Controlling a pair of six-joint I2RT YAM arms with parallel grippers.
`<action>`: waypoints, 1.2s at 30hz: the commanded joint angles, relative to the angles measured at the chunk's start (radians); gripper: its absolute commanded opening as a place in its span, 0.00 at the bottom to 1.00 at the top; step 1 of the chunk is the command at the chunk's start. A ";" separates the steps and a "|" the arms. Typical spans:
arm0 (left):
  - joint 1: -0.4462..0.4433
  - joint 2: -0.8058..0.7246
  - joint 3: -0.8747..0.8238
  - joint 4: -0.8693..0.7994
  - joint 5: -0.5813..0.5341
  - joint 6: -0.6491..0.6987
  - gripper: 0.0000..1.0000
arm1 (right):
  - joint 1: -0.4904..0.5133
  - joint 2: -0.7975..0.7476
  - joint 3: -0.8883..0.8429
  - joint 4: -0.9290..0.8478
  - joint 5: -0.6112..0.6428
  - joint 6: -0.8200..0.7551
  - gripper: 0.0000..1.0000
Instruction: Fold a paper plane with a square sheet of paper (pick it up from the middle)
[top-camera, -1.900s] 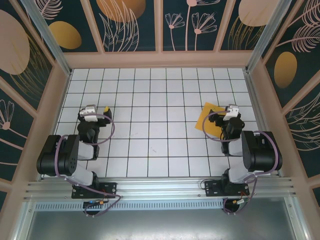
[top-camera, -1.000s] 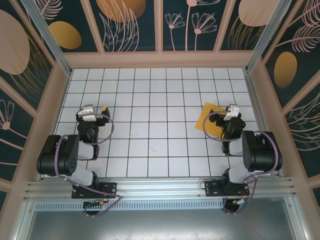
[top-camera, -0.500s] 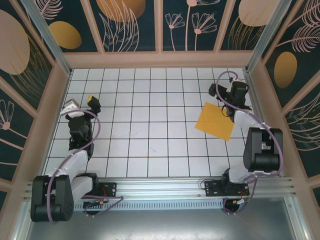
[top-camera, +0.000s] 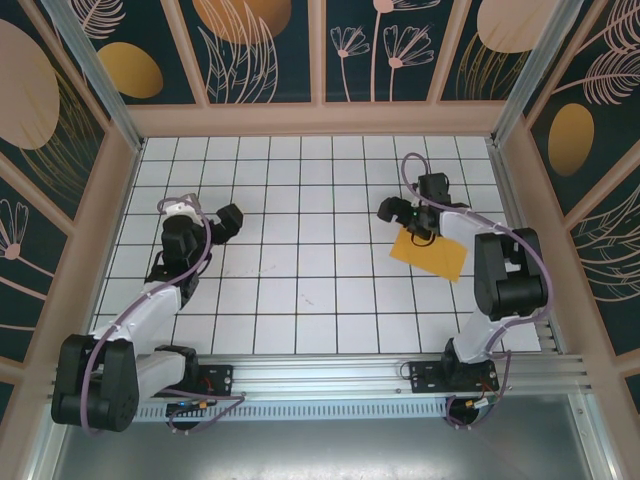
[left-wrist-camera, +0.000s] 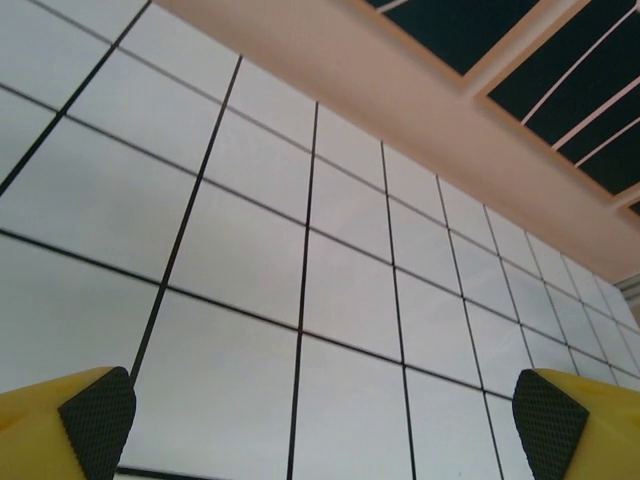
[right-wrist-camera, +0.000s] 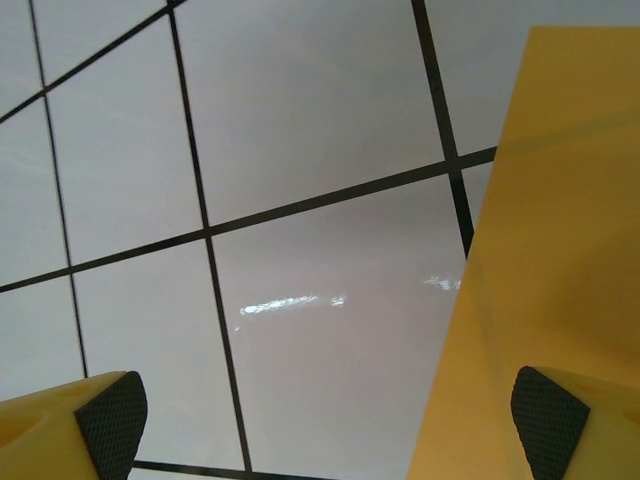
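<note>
The square sheet of paper (top-camera: 432, 252) lies flat on the desk (top-camera: 300, 190). The right gripper (top-camera: 405, 212) hangs over its far-left corner, jaws spread. The left gripper (top-camera: 225, 222) is well to the sheet's left, jaws also spread.

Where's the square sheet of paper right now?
Top view: the square sheet of paper lies flat on the grid table's right side, its far-left corner beneath the open right end effector.

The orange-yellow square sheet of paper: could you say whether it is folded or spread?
Spread flat: the orange-yellow square sheet of paper lies on the white tiled table, no fold visible.
</note>
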 joint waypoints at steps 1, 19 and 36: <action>-0.008 -0.013 0.000 -0.110 0.017 0.032 0.98 | 0.031 0.036 0.034 -0.080 0.107 0.032 0.97; -0.008 -0.053 0.007 -0.172 0.021 0.058 0.98 | 0.336 0.105 0.043 -0.119 0.052 -0.093 0.94; -0.096 0.036 0.031 -0.125 0.174 -0.002 0.98 | 0.263 0.014 0.210 -0.446 0.291 -0.067 0.91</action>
